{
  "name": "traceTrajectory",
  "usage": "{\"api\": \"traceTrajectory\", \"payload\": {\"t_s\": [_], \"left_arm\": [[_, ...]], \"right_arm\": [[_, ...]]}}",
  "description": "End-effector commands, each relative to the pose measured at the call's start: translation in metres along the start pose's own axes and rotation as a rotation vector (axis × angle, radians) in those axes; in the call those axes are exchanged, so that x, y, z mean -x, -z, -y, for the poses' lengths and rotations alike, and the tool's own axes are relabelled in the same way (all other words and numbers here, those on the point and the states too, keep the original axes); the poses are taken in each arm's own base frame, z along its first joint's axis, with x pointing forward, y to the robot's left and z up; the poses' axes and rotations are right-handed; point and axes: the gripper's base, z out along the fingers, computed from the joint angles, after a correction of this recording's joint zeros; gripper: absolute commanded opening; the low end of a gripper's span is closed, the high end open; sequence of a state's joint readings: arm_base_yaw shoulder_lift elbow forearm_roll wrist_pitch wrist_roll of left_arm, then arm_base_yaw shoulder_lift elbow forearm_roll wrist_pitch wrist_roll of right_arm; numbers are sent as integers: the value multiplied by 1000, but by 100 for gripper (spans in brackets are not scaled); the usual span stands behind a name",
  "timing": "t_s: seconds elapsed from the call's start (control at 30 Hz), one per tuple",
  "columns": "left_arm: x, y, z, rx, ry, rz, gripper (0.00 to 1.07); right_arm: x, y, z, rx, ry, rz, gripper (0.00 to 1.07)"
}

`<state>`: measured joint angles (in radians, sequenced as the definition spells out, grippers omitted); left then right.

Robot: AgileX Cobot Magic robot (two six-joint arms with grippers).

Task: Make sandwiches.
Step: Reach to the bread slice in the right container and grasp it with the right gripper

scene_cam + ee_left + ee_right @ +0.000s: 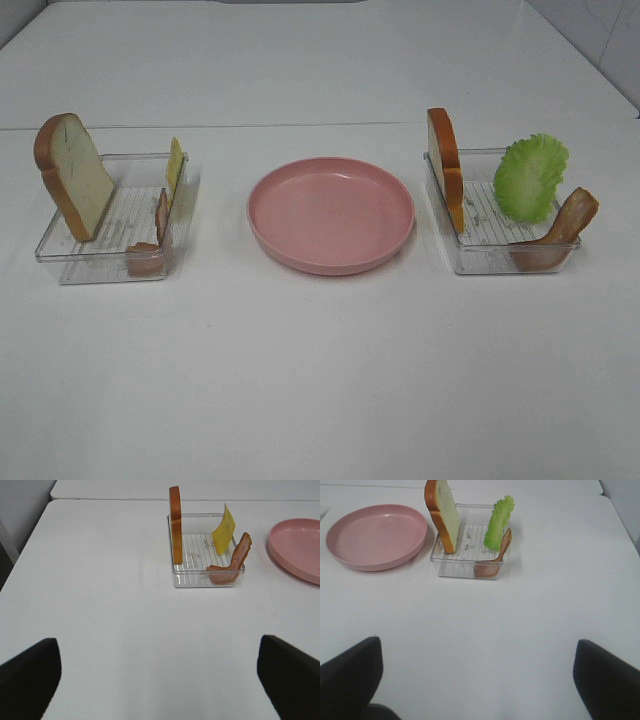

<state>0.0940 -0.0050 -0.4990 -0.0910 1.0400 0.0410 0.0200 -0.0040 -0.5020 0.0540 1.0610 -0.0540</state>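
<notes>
- No sandwich is stacked yet. Its pieces wait in two trays, each well ahead of a claw.
- Ahead of the left claw (160, 680) and a little to its right, the left bread (174, 522) stands on edge against the left tray (200, 580) wall. The cheese (225, 530) and the left meat (235, 557) lean on the opposite side.
- Ahead of the right claw (480, 680) and slightly to its left, the right bread (444, 515) is propped the same way in the right tray (455, 569). The lettuce (498, 522) and the right meat (497, 560) rest toward the opposite side.
- We judge the upright propping deliberate — a raised edge gives the jaws something to pinch, which a flat slice would not.
- The plate (330, 215) lies bare between the trays, to the left claw's right and the right claw's left. We take this spot to be where either arm can reach to stack.
- Both claws have their jaws spread wide and hold nothing. Each is well apart from its tray.
- We would expect a bread slice to go first, as the base.
</notes>
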Motion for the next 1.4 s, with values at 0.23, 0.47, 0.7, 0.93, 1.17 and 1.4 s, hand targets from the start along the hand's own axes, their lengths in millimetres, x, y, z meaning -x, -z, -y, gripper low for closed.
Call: {"api": "traceTrajectory", "payload": {"t_s": [0.23, 0.47, 0.7, 0.93, 1.17, 1.4], "left_arm": [[-1, 2, 1, -1, 9, 24, 100], [-1, 2, 1, -4, 11, 24, 100], [-1, 2, 1, -8, 13, 25, 100], [-1, 2, 1, -5, 11, 23, 100], [-1, 2, 0, 2, 5, 21, 100], [-1, 2, 0, 2, 5, 21, 100]], "right_arm": [[-1, 2, 1, -11, 11, 25, 98], [-1, 2, 1, -11, 11, 25, 98], [-1, 2, 1, -12, 12, 26, 98], [36, -19, 2, 3, -2, -177, 98], [132, -91, 2, 82, -69, -463, 98], [179, -147, 6, 90, -79, -542, 98]]}}
